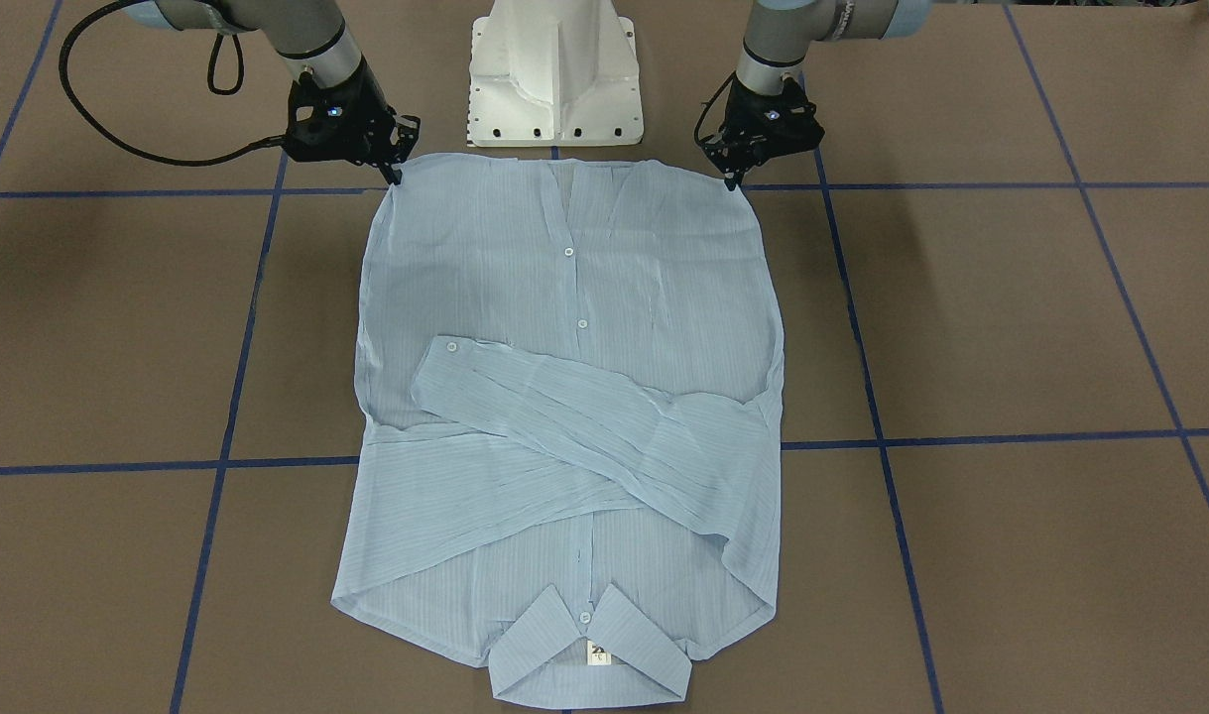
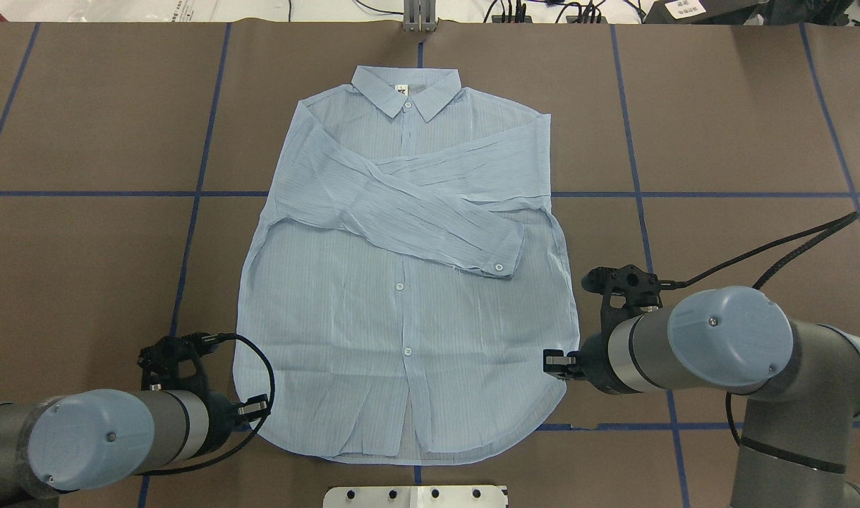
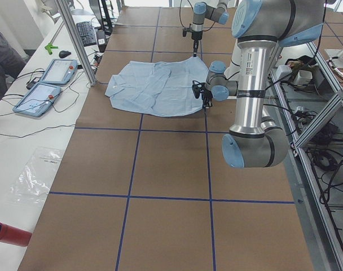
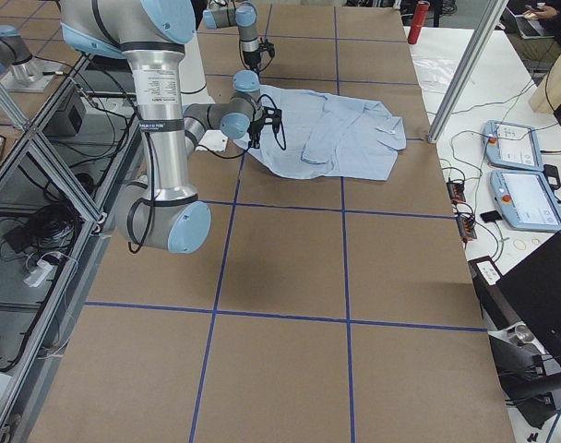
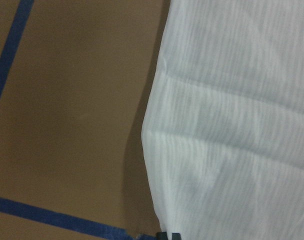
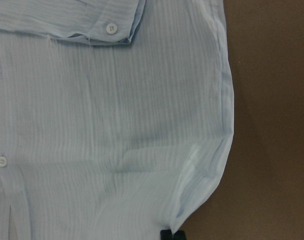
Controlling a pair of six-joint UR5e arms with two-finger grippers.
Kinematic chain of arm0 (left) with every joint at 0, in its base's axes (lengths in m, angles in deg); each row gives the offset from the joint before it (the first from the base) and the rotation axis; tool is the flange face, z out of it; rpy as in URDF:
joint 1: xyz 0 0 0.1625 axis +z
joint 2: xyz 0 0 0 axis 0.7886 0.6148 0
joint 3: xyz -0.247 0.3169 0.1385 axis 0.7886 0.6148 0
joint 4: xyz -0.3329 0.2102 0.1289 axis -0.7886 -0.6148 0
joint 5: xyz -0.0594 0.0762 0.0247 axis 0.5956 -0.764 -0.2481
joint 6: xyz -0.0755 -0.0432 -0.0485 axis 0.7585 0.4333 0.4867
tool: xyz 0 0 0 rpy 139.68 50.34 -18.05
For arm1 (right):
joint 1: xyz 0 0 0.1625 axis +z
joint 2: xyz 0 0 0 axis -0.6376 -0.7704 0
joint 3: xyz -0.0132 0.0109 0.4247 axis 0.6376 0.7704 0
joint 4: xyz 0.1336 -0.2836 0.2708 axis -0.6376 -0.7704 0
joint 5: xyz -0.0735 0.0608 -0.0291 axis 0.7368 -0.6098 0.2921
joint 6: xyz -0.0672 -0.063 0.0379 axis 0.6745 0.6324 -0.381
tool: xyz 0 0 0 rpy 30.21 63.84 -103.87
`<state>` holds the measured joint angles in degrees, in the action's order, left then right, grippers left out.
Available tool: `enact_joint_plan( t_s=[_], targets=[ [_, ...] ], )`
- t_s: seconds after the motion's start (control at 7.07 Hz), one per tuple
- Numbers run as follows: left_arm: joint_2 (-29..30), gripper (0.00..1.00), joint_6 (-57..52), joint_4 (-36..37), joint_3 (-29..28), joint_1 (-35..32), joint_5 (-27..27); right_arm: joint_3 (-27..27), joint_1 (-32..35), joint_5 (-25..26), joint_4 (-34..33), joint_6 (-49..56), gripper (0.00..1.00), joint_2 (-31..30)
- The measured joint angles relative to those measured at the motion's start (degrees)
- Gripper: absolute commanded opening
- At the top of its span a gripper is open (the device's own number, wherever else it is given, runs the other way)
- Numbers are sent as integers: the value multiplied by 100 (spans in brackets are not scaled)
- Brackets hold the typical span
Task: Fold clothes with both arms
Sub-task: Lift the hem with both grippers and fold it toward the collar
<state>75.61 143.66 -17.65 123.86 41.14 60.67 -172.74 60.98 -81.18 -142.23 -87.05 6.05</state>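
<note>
- While the pale-blue shirt (image 1: 564, 288) lies flat and buttoned on the brown table (image 1: 1011, 317), its hem sits just in front of the white pedestal base (image 1: 554, 79), and its collar (image 1: 589, 659) lies at the end farthest from that base.
- Both sleeves (image 1: 584, 436) are folded across the chest and cross each other. The upper one ends in a cuff (image 1: 447, 349) with a white button, resting on the shirt's body toward the base's right-arm side.
- On the base's left side, the left gripper (image 1: 731, 180) points down at the hem's corner, with its fingers drawn together on the fabric edge. In the left wrist view the cloth's edge runs straight to a black fingertip.
- On the base's right side, the right gripper (image 1: 397, 178) pinches the other hem corner in the same way. Its wrist view shows the cloth puckered up toward the fingertips.
- Blue tape lines (image 1: 961, 436) cross the table in front of the base and pass under the shirt.
</note>
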Motion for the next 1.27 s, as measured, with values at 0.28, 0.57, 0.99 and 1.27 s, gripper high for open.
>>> enact_joint_plan(
  t_s=[0.28,0.57,0.99,1.27],
  targets=[
    [6,0,-431,71,180,-502,313,-51,512,-454,43,6,0,13],
    [20,0,-821,89,208,-874,536,-72,1078,-1056,56,7,0,84],
    [119,0,-1050,90,282,-1337,929,-39,1651,-1617,51,55,0,238],
    [220,0,-1179,90,288,-1783,1309,15,1909,-1802,53,84,0,247]
  ],
)
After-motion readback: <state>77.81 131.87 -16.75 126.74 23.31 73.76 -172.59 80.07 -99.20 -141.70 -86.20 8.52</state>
